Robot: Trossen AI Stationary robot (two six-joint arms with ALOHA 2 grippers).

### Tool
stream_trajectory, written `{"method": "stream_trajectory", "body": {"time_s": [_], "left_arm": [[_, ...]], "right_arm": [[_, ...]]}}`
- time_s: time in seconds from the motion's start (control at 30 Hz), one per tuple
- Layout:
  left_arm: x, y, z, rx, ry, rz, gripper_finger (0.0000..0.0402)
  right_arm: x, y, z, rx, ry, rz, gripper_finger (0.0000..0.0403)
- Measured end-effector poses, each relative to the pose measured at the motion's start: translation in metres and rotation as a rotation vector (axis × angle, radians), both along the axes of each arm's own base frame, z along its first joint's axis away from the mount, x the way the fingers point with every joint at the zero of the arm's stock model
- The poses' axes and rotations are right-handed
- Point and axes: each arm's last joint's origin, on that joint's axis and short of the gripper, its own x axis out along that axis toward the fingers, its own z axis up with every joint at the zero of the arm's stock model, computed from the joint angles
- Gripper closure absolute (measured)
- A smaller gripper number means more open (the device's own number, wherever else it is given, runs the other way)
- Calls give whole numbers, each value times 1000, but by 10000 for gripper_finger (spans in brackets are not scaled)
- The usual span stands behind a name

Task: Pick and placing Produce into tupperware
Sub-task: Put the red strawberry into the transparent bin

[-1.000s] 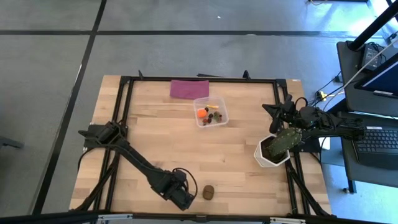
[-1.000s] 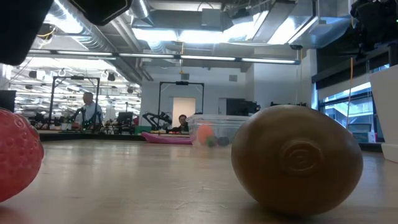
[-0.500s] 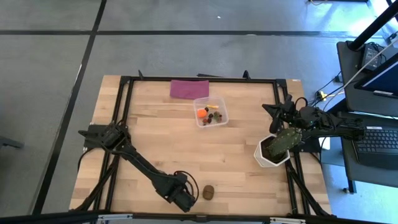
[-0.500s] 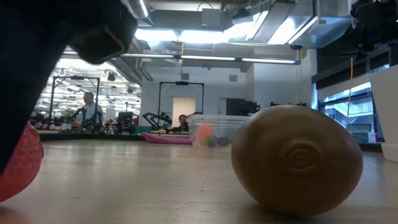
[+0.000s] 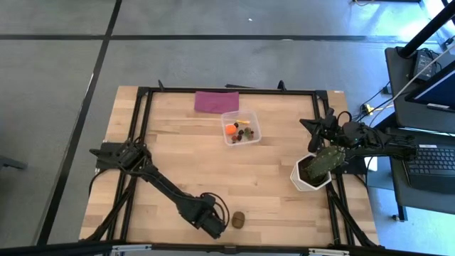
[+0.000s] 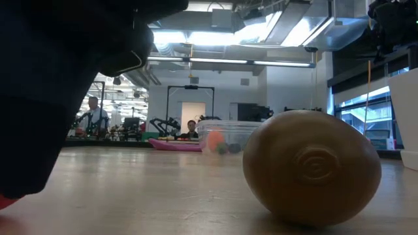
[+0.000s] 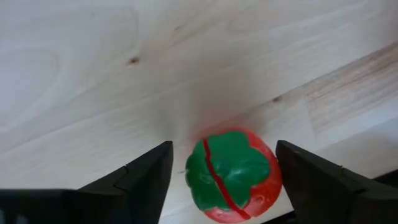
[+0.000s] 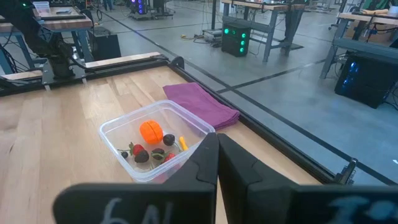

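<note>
I had the left gripper (image 7: 224, 180) straddling the strawberry (image 7: 233, 174), jaws apart, just beside the brown lump (image 5: 239, 220). Figured I'd center, then squeeze gently.

Left pincer (image 7: 224, 180): fingers spread either side of strawberry (image 7: 233, 174), gap on the left side only.
Brown oval lump (image 5: 239, 220): just beside.
Worktop (image 5: 178, 163) centre: bare.

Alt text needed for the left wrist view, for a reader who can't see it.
Seen from directly above, a red strawberry with a green leafy top sits on the pale wooden table, between the two open dark fingers of the left pincer, the right one appearing to touch it.
</note>
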Motion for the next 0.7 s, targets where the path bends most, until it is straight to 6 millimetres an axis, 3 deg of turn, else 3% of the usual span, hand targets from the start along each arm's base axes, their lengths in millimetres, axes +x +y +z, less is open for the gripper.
{"method": "stream_trajectory", "body": {"time_s": [0.23,0.7], "left_arm": [[-2,-3,0,-56,38,-38,171],[-9,-12,0,-63,40,-89,192]], "right_arm": [[0,0,0,0,0,0,394],[0,0,0,0,0,0,394]]}}
